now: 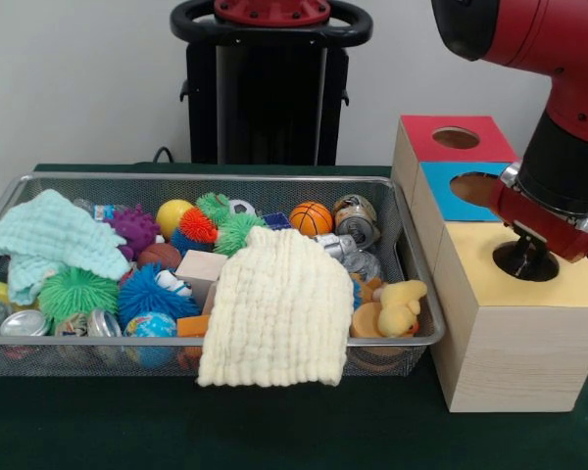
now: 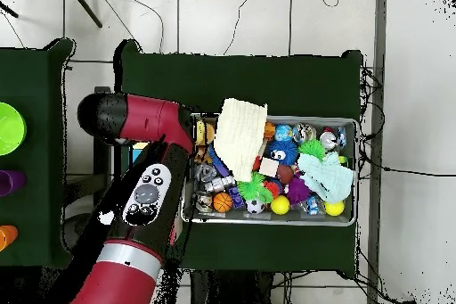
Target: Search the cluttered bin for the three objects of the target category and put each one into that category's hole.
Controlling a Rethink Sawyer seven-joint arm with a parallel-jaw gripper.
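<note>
The arm hung over the row of three wooden boxes at the end of the wire bin, its tip sitting right at the dark hole of the yellow-topped box, the box nearest the desk's front edge; the blue-topped box and red-topped box stood behind it toward the back edge. The pincer was buried in or against that hole, and I could not tell whether it was spread, pressed together or pinching anything. Judging by this, the step in hand was a drop into the yellow hole. To do it well, the tip ought to be centred over the opening, release made only once the object was clear of the rim, then a straight lift out before swinging back. Which category was wanted could not be read; the candidates lay in the bin, a yellow duck in the corner nearest the boxes, cans behind it, spiky and sports balls beyond, partly covered by a cream cloth draped over the bin's front rim and a mint cloth at the far end.
</note>
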